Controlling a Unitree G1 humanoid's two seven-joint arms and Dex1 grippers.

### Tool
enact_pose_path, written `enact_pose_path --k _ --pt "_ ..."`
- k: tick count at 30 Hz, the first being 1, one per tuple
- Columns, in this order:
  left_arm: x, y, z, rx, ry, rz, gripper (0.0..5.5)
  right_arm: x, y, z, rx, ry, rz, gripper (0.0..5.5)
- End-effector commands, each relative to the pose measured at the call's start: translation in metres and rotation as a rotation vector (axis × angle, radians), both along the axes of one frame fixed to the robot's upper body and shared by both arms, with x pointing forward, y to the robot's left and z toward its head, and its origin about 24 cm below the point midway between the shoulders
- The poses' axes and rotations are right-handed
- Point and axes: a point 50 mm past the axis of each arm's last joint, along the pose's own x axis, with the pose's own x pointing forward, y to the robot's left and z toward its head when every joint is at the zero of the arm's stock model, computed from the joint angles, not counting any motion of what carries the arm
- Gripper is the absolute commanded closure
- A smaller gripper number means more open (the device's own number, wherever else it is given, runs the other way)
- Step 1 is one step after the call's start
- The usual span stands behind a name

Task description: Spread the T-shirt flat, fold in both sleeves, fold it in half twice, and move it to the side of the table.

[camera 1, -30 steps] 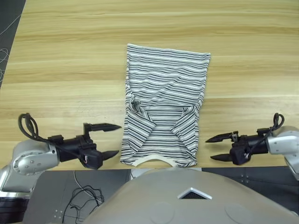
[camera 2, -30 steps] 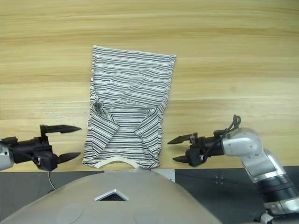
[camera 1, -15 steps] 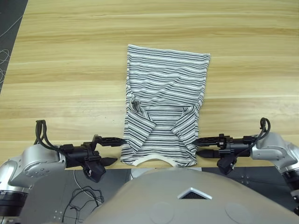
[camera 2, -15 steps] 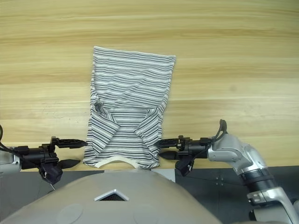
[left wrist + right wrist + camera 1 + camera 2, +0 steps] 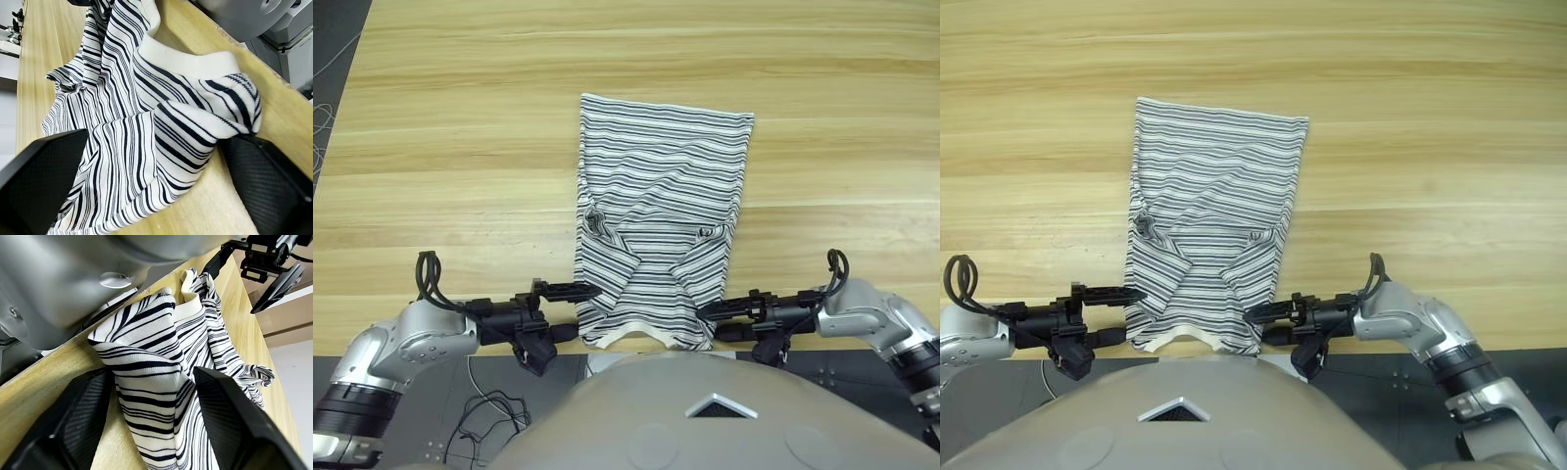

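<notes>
The striped T-shirt (image 5: 661, 196) lies on the wooden table (image 5: 460, 147) with both sleeves folded in. Its white collar (image 5: 636, 339) is at the near edge. My left gripper (image 5: 583, 311) is open, one finger on each side of the near left corner. In the left wrist view, bunched striped cloth (image 5: 161, 122) fills the gap between its dark fingers (image 5: 44, 181). My right gripper (image 5: 710, 323) is open around the near right corner. The right wrist view has the cloth (image 5: 151, 347) between its two pads (image 5: 83, 421).
The table's near edge runs just under both grippers, with the dark floor (image 5: 333, 59) off the far left. Loose cables (image 5: 484, 406) lie below the edge on the left. Bare wood stretches to either side of the shirt and beyond it.
Both grippers have come in from the sides of the table to the shirt's near corners. The near end of the shirt is now bunched slightly inward between their fingers.
</notes>
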Motion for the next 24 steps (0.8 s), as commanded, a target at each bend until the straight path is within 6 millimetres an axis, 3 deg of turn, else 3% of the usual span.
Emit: enact_pose_path --k 1,13,17,19,24 --pt "-0.020 0.013 -0.024 0.219 0.150 -0.059 1.49 0.004 -0.006 -0.009 -0.108 -0.001 0.006 3.45" --pt "-0.031 0.009 -0.041 0.296 0.273 -0.103 3.44 0.006 -0.004 -0.006 -0.085 0.014 0.003 5.39" --pt "-0.031 0.003 -0.040 0.273 0.324 -0.079 4.26 0.004 -0.005 -0.001 -0.083 0.067 -0.001 5.40" --pt "-0.032 -0.003 -0.037 0.233 0.357 -0.053 4.62 0.008 -0.003 0.008 -0.071 0.175 -0.056 5.40" --pt "-0.032 -0.013 -0.027 0.183 0.448 0.000 5.37 0.039 0.003 0.044 -0.051 0.431 -0.174 5.40"
